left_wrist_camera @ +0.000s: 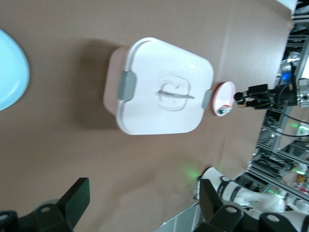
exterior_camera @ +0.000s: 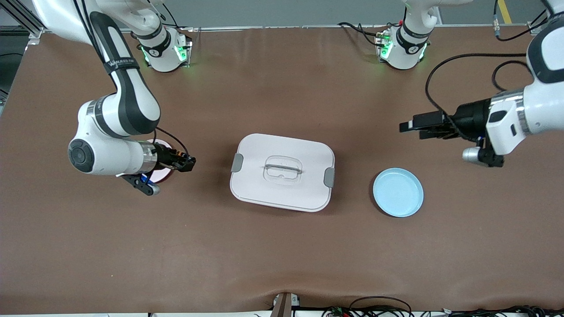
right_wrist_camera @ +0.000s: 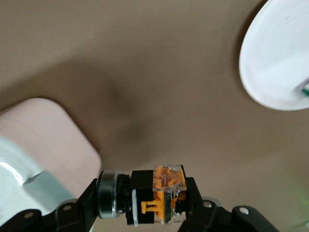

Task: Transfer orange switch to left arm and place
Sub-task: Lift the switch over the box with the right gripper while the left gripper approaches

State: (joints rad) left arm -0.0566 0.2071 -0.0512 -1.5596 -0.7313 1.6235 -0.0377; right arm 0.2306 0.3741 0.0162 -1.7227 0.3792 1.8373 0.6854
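Observation:
The orange switch (right_wrist_camera: 155, 194), a black body with an orange and clear block and a silver ring, sits crosswise between my right gripper's fingers. That right gripper (exterior_camera: 188, 163) is shut on it, in the air between the pink plate (exterior_camera: 162, 172) and the white box (exterior_camera: 282, 171), at the right arm's end of the table. The box (left_wrist_camera: 164, 87) stands mid-table, lid latched. My left gripper (exterior_camera: 412, 129) hangs open and empty over bare table at the left arm's end, pointing toward the box. In the left wrist view its fingers (left_wrist_camera: 77, 194) are wide apart.
A blue plate (exterior_camera: 398, 192) lies between the box and the left arm's end, nearer the front camera than the left gripper. The pink plate (left_wrist_camera: 223, 98) carries a small whitish part with a green cap (left_wrist_camera: 221, 111). Brown table (exterior_camera: 282, 259) surrounds everything.

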